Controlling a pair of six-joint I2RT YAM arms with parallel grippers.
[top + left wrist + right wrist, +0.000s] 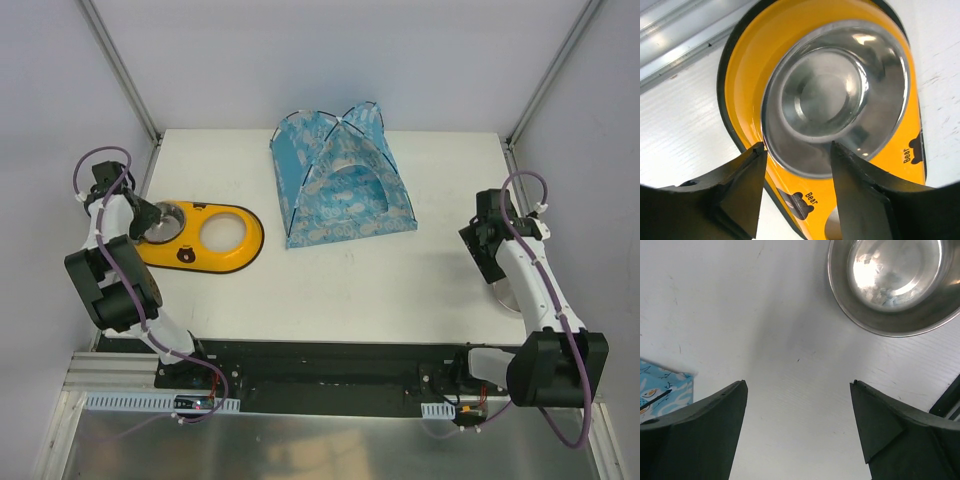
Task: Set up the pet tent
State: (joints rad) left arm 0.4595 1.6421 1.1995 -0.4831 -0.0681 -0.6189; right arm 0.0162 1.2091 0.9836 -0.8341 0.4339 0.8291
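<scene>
The pet tent (340, 180) stands domed on its crossed poles, well off to the far right of my left tool (797, 147) and far left of my right tool (800, 385). I judge the tent itself done, with the feeding set beside it as the work in hand.

My left tool's fingers are apart, clamped on nothing. They hang over the near rim of the steel bowl (825, 95), which sits in the yellow double bowl holder (225, 262). I cannot tell whether either finger touches the rim. To finish well here I would spread a little wider and lift straight up, so no finger drags the rim and tips the bowl out of its seat or slides the holder.

My right tool is wide apart over the bare table (350, 290) and holds nothing. The loose steel bowl (895, 285) lies ahead and to the right of its fingers. A corner of the tent shows at the left edge of its wrist view.

The holder's free opening (222, 234) is to the right of my left tool, and I take it as the loose bowl's place.

For room, the front middle of the table between my tools is open. The table edge and a metal rail (680, 45) run close on the left of my left tool. The loose bowl sits near the right edge, so I would grip it from the inner side.
</scene>
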